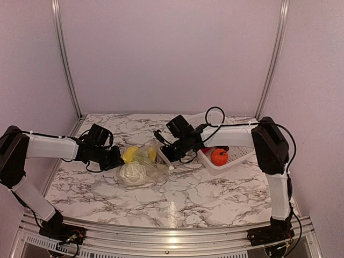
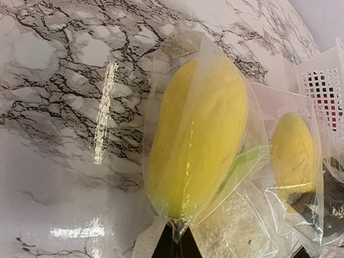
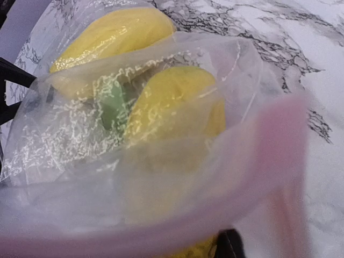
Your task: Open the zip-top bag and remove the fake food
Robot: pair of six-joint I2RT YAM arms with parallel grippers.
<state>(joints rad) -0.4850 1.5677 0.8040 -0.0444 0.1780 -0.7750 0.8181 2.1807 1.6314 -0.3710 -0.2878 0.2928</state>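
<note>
Zip-top bag point(image 1: 142, 167) is hemmed in by the left gripper point(image 1: 118, 160) at nine o'clock and the right gripper point(image 1: 164, 157) at three, with a white basket point(image 1: 243, 155) beyond. Open marble table point(image 1: 188, 199) is left at six and twelve o'clock.

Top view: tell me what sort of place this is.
Probably a robot test cell: plain walls, an aluminium frame, a marble-print table, with left arm and right arm bolted at its near edge.
</note>
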